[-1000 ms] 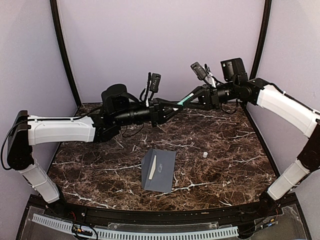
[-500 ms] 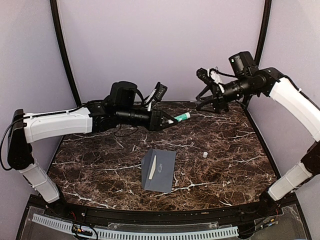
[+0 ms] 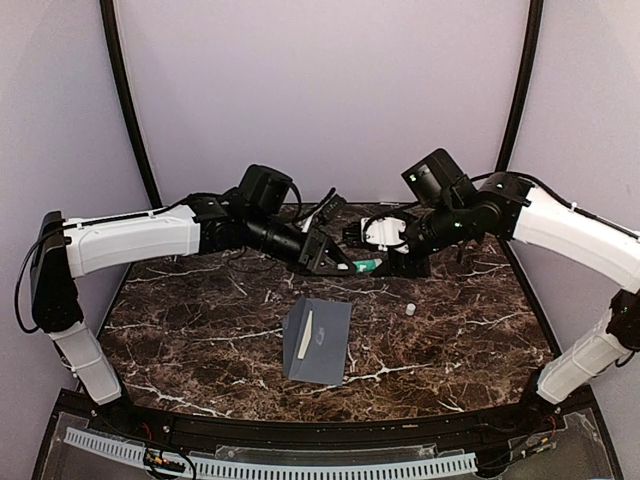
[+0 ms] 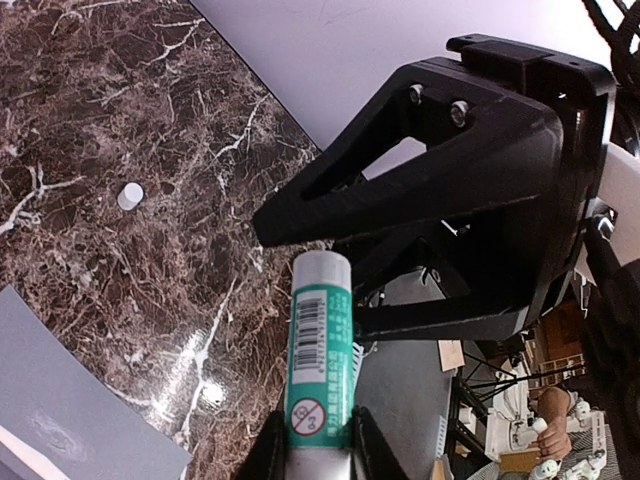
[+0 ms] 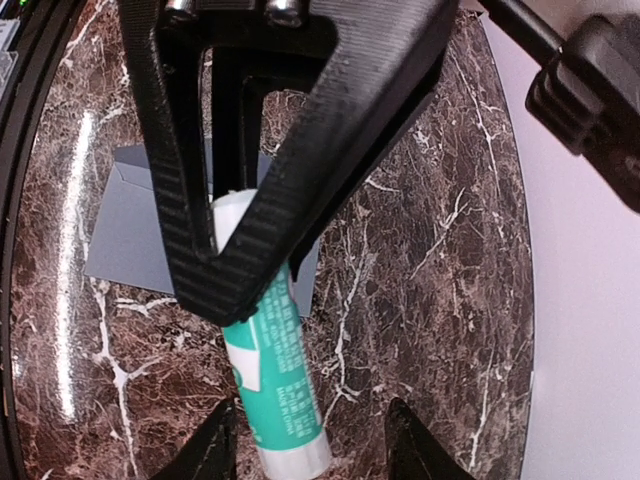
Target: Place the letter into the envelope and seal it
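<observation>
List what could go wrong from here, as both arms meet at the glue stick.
1. The left jaws pinch only one end of the glue stick. If the open right jaws close off-centre on its free end, it may twist loose.
2. A dropped stick could hit the envelope below and shift it and the letter.
3. The two sets of jaws sit very close and might collide.

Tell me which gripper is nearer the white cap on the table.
Right. The right gripper hovers just beyond the cap; the left gripper, holding the glue stick, sits farther left.
</observation>
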Controlling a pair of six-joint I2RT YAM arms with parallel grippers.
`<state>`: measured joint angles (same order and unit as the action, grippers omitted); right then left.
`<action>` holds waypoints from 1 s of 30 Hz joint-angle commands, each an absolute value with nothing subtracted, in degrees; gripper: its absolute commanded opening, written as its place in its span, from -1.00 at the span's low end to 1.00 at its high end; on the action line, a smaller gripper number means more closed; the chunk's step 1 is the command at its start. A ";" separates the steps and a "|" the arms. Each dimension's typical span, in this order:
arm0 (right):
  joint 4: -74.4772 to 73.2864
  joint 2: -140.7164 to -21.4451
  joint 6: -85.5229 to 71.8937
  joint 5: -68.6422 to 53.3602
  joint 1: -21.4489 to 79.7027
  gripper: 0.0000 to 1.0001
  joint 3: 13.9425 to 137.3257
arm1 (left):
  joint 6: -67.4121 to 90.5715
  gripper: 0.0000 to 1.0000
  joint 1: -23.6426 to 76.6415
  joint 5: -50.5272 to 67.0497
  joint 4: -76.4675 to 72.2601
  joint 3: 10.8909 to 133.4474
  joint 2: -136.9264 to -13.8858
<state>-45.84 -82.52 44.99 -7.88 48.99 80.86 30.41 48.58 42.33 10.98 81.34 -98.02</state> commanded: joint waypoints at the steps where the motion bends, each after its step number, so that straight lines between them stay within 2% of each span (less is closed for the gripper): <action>1: -41.79 -83.14 46.41 -2.72 50.96 -0.15 80.74 | 32.24 -0.90 48.19 46.25 12.74 83.31 -97.49; 3: -41.83 -83.08 47.04 -1.76 51.63 -0.22 80.52 | 32.21 -0.91 48.09 46.30 12.72 83.28 -97.41; 13: -41.11 -83.74 48.12 3.25 53.26 -0.32 78.12 | 32.12 -0.93 47.52 46.70 11.96 82.82 -97.08; 20: -40.70 -84.34 46.67 2.45 53.32 -0.85 79.33 | 32.21 -0.94 46.97 46.54 11.55 82.38 -96.77; 22: -40.25 -84.46 45.76 2.48 53.31 -0.90 79.49 | 31.74 -0.84 46.73 45.64 11.25 82.13 -96.46; 26: -39.01 -84.38 41.72 -0.40 52.58 -0.94 80.37 | 29.12 -0.48 46.67 39.30 8.79 80.13 -93.58; 28: -39.40 -84.53 38.47 -5.86 50.93 -0.95 81.96 | 28.07 -0.29 46.67 34.84 5.22 77.85 -89.59; 30: -39.84 -84.76 34.65 -11.78 48.80 -0.95 84.26 | 27.76 -0.22 46.67 30.00 -0.97 74.07 -86.06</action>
<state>-42.06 -84.38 42.68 -1.63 51.92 79.37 30.09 47.03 39.40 9.26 79.07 -95.31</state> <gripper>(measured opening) 0.171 0.361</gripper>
